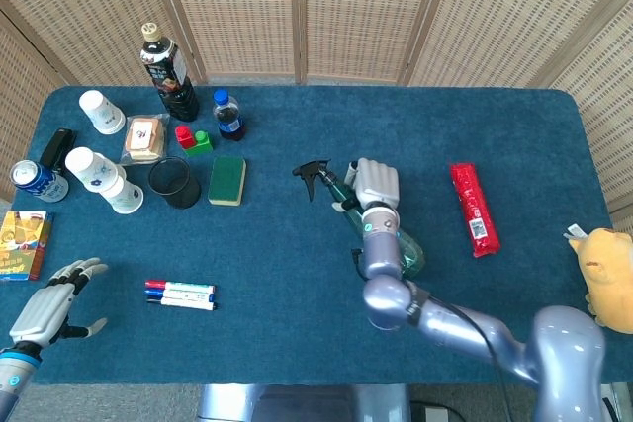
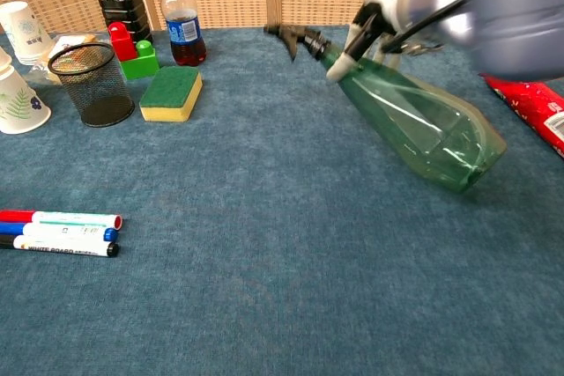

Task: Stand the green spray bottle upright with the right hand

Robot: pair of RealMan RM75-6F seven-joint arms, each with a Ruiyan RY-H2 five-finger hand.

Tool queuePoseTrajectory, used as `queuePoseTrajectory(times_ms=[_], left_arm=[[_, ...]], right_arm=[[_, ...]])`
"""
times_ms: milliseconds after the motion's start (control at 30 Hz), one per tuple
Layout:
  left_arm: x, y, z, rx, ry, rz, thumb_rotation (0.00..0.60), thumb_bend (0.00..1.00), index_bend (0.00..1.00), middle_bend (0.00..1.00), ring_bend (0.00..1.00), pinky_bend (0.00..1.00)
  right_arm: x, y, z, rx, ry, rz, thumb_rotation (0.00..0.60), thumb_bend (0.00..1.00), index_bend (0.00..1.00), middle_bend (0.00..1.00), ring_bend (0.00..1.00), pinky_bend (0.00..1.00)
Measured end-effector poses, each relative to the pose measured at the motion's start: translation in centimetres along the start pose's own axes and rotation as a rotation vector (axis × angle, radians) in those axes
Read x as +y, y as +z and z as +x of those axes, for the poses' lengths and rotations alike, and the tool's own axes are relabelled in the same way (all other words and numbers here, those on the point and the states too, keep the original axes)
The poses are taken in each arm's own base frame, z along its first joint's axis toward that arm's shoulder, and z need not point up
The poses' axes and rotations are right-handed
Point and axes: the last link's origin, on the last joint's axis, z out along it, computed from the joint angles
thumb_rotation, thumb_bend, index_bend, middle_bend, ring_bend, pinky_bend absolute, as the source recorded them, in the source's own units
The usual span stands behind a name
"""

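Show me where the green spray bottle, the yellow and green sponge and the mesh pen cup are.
green spray bottle (image 2: 414, 129), chest view, on its translucent body.
yellow and green sponge (image 2: 171, 92), chest view, on its green top.
mesh pen cup (image 2: 89, 85), chest view, on its side wall.

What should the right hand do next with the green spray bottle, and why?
Probably keep tipping it up. The right hand grips the green spray bottle near its neck, nozzle end raised, but the bottle leans steeply with its base low by the table, so it is not yet upright.
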Motion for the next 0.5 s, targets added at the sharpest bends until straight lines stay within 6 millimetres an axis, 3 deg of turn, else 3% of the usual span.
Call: queuePoseTrajectory(times_ms=[200, 500], left_arm=[[0.2, -0.1, 0.2, 0.007, 0.009, -0.002, 0.6, 0.31, 0.15, 0.1, 0.0, 0.0], [0.5, -0.6, 0.7, 0.025, 0.04, 0.011, 0.6, 0.3, 0.15, 0.1, 0.0, 0.0]], right_arm=[[2.1, -1.2, 2.5, 0.032, 0.212, 0.05, 0.6, 0.2, 0.61, 0.58, 0.49, 0.44], [3.7, -2.5, 5.0, 0.117, 0.477, 0.174, 0.6, 0.2, 0.61, 0.58, 0.49, 0.4]])
